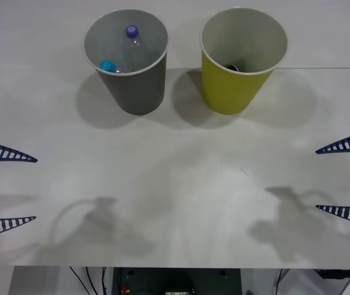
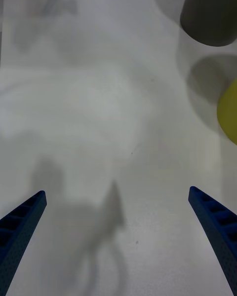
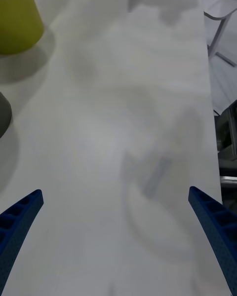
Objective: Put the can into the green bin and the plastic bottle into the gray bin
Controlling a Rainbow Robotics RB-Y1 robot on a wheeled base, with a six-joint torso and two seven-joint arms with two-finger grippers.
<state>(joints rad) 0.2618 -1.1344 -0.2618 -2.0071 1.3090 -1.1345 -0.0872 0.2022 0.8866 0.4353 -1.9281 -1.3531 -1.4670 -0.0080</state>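
Two end effectors hanging wide and empty: left end effector (image 1: 7, 188), right end effector (image 1: 344, 178) | plastic bottle (image 1: 108, 65) lying inside gray bin (image 1: 127, 56), ahead of left | dark can-like shape resting in green bin (image 1: 241, 56), ahead of right | risk: further reaching toppling bins across desk (image 1: 175, 203)

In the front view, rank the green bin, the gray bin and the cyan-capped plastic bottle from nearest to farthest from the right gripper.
From the right gripper, open at the table's right edge:
1. green bin, at the back, on the right.
2. gray bin, at the back, on the left.
3. plastic bottle, inside the gray bin against its far-left wall, so farthest.
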